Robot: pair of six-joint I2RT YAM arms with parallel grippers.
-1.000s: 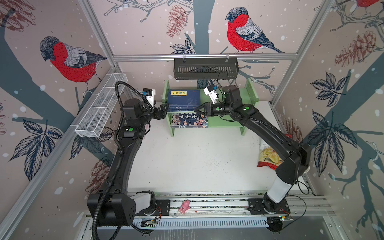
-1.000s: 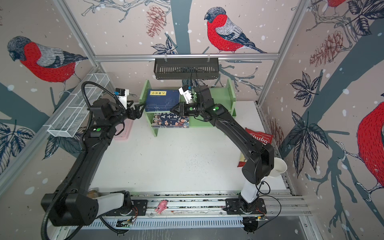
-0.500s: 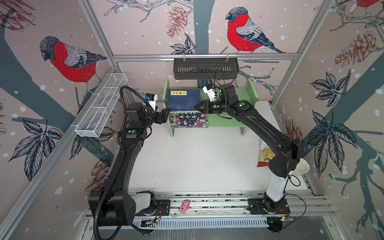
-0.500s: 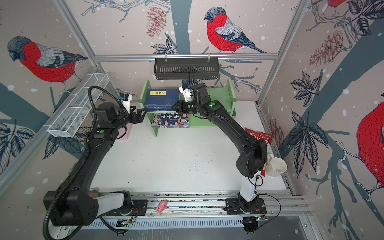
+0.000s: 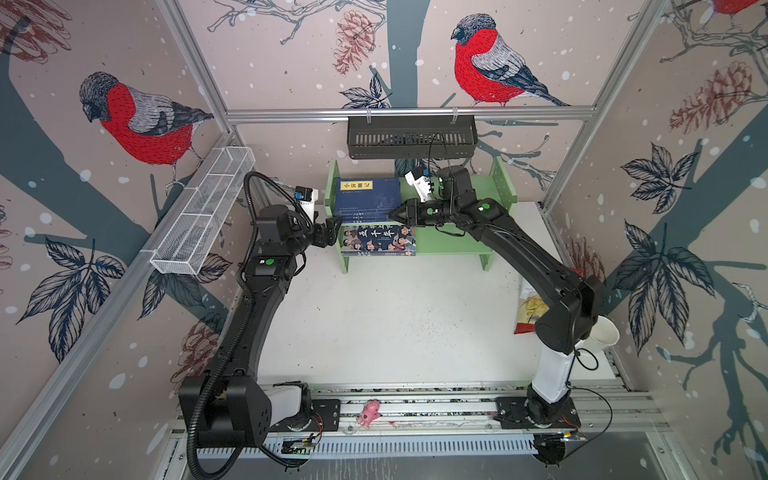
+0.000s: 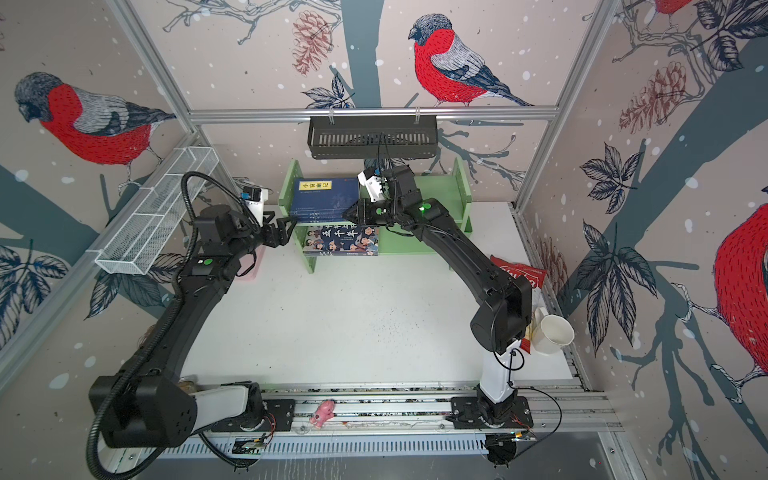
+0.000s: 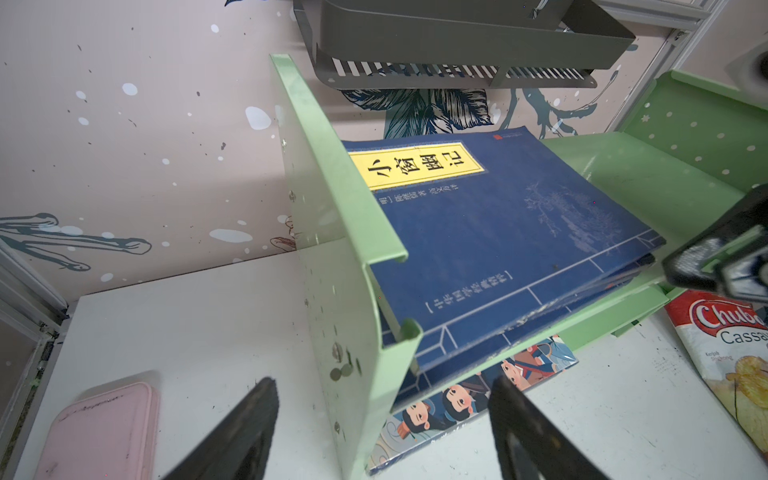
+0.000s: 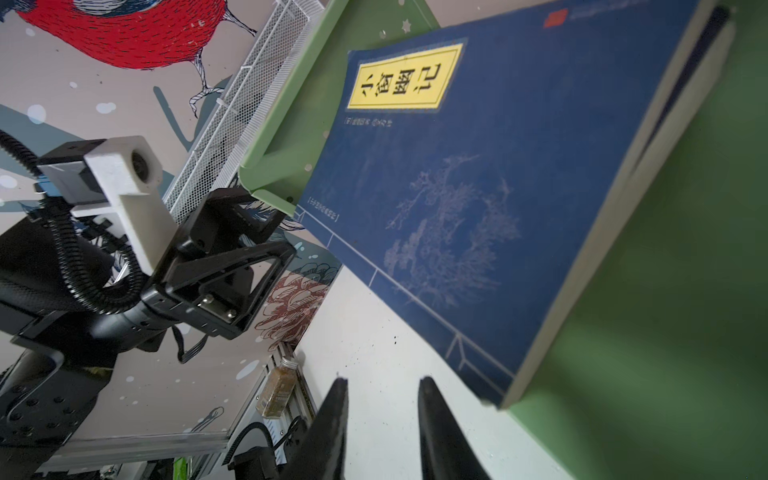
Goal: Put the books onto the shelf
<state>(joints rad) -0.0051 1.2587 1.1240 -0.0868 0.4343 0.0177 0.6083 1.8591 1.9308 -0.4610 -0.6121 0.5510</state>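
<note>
**A:** Two grippers, and neither carries anything?

**B:** Neither. The left gripper [image 5: 332,232] has its jaws spread wide and bare, just beside the shelf [image 5: 453,245]. In its wrist view the left side panel [image 7: 332,249] shows between the fingers, though I cannot tell whether they truly straddle it. The right gripper [image 5: 394,214] is nearly closed, with a narrow empty gap, and its tip is at the right edge of the navy books [image 5: 368,199].

**A:** And where do the books lie?

**B:** On the shelf, as far as I can see. The navy books are stacked flat on the upper tier against the left panel, and the cartoon book [image 5: 379,240] lies flat on the lower tier beneath. I cannot count how many navy ones are in the stack.

**A:** What could spoil it?

**B:** The stack's front corner juts past the tier's lip. I judge that a sideways nudge from the right could skew the top cover or slide the pile forward off the edge. If the left jaws close or swing, they may catch the panel and drag the shelf, books and all.
</note>
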